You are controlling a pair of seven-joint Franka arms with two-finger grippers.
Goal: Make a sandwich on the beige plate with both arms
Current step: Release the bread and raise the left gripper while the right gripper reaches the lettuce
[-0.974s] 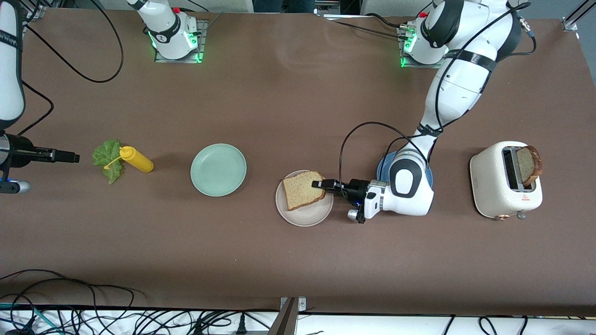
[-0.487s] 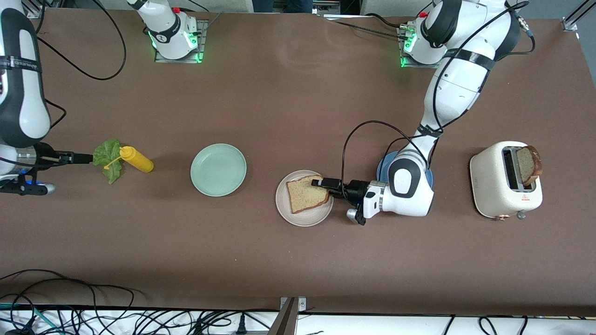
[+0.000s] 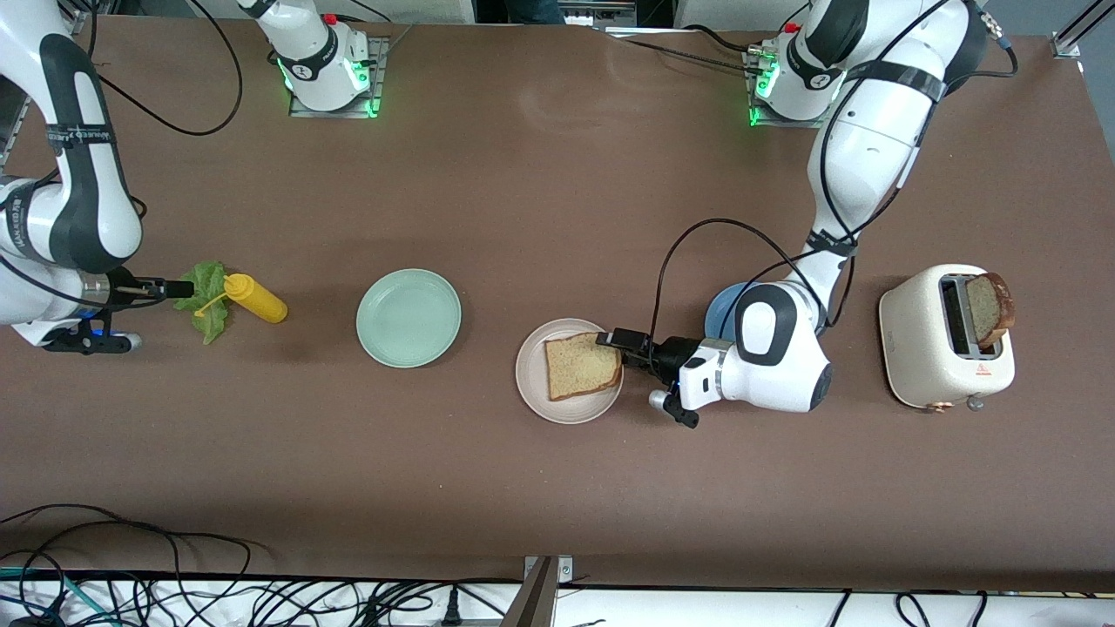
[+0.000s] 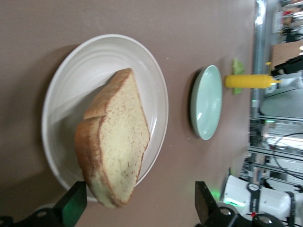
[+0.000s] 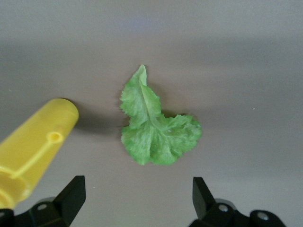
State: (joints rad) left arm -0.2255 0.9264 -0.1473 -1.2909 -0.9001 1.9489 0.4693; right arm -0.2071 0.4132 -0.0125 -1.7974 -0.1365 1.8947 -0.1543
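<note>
Left gripper [image 3: 615, 338] jaws apart beside bread slice [image 3: 582, 366] on beige plate [image 3: 540, 392]. Right gripper [image 3: 181, 288] jaws apart at lettuce leaf [image 5: 154, 127]: you're handling something light, limp, tearable; pinch near thick rib, gently.

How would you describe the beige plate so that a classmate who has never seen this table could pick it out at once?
Start at the white toaster toward the left arm's end of the table. Three round plates lie in a row from there: blue plate, then beige plate, then mint-green plate. The beige plate is the middle one, nearest the front camera, and the only one carrying a bread slice.
</note>
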